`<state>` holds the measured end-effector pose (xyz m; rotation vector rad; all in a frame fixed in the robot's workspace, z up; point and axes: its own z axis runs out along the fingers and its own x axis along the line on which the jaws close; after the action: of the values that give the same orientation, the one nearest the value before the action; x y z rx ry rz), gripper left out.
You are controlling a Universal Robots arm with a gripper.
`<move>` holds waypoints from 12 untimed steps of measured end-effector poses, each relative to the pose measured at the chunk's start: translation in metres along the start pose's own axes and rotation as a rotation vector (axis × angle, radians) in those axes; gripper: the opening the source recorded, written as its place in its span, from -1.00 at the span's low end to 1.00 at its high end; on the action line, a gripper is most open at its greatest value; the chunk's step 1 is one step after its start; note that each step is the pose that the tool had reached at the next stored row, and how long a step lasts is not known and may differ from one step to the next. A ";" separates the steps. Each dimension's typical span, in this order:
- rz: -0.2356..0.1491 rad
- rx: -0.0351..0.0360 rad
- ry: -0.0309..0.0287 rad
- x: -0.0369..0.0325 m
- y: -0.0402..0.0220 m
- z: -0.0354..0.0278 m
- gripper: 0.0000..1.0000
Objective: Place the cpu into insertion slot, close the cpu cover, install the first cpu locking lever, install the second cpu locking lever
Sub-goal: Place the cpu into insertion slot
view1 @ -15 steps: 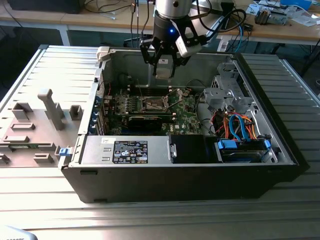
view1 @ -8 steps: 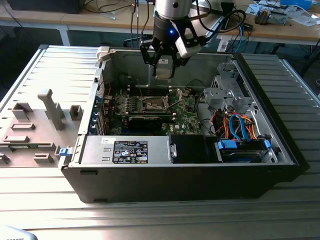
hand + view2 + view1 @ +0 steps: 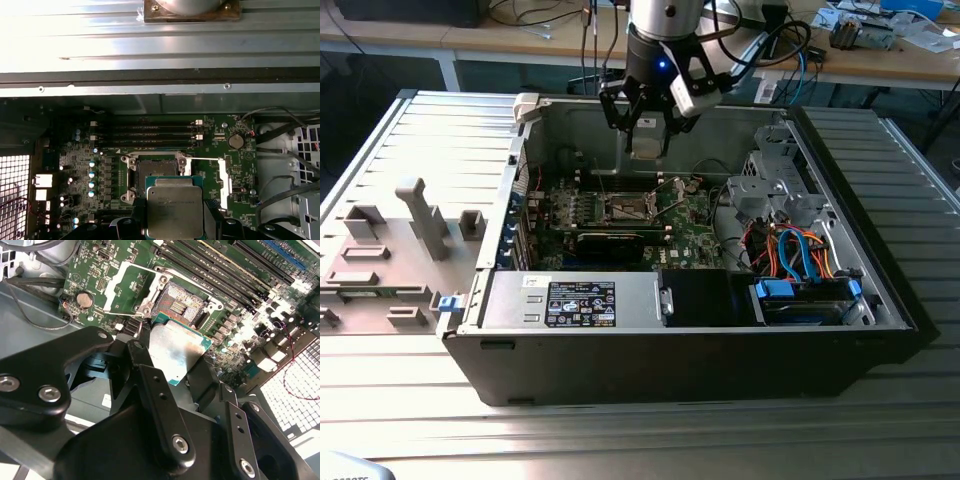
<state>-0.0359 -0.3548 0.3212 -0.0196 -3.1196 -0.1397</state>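
Note:
My gripper (image 3: 647, 138) hangs over the open computer case, shut on the cpu (image 3: 647, 145), a pale grey square plate. In both wrist views the cpu (image 3: 177, 352) (image 3: 175, 207) sits flat between the black fingers (image 3: 150, 377) (image 3: 214, 220). It is held above and just beside the insertion slot (image 3: 184, 302) (image 3: 152, 172) (image 3: 628, 208), a dark square recess with a silvery rim in the green board. The cpu cover (image 3: 126, 284) stands swung open beside the slot and shows edge-on in the first wrist view (image 3: 223, 181). A thin lever wire (image 3: 200, 159) lies raised off the slot.
Long black memory slots (image 3: 145, 135) run beside the socket. The case's back wall (image 3: 720, 125) rises behind the gripper. A drive cage with orange and blue cables (image 3: 790, 245) fills the exterior view's right; the power supply (image 3: 580, 300) lies in front. Grey fixture blocks (image 3: 410, 225) stand left.

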 end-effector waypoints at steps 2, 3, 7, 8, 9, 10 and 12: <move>0.000 0.0000 0.0000 0.0002 -0.0001 0.0006 0.08; 0.000 0.0000 -0.0001 0.0003 -0.0001 0.0009 0.08; 0.000 0.0000 0.0000 0.0005 -0.0001 0.0015 0.08; 0.000 0.0000 0.0000 0.0005 -0.0001 0.0016 0.08; 0.000 0.0000 0.0000 0.0005 -0.0002 0.0018 0.08; 0.000 0.0000 0.0000 0.0005 -0.0002 0.0019 0.08; 0.000 0.0000 0.0000 0.0006 -0.0002 0.0024 0.08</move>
<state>-0.0366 -0.3548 0.3188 -0.0195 -3.1196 -0.1398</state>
